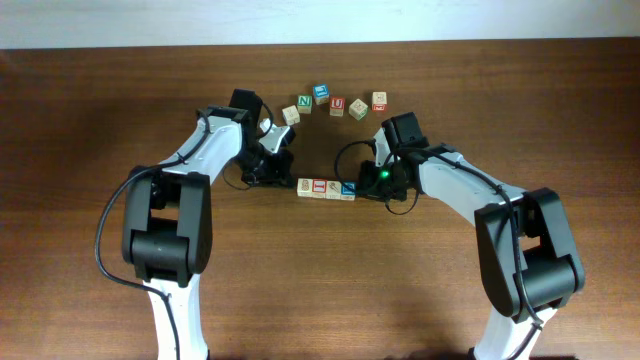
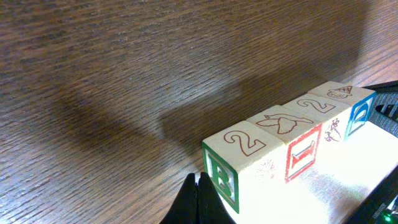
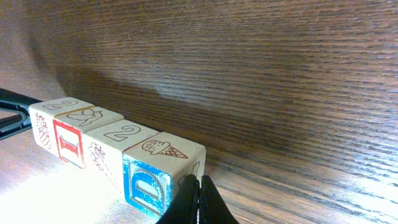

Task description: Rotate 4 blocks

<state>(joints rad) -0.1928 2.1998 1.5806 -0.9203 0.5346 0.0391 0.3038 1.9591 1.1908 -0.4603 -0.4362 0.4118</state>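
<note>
blocks [image 1: 326, 188]: likely light, rigid, slick wood | grip: squeeze row's ends | left hand [image 2: 196, 198] closed, empty | right hand [image 3: 199, 198] closed, empty

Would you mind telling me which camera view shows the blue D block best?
The right wrist view: the blue D block sits nearest, its letter and ice-cream picture sharp. The left wrist view shows it small and farthest away; overhead it is tiny.
</note>
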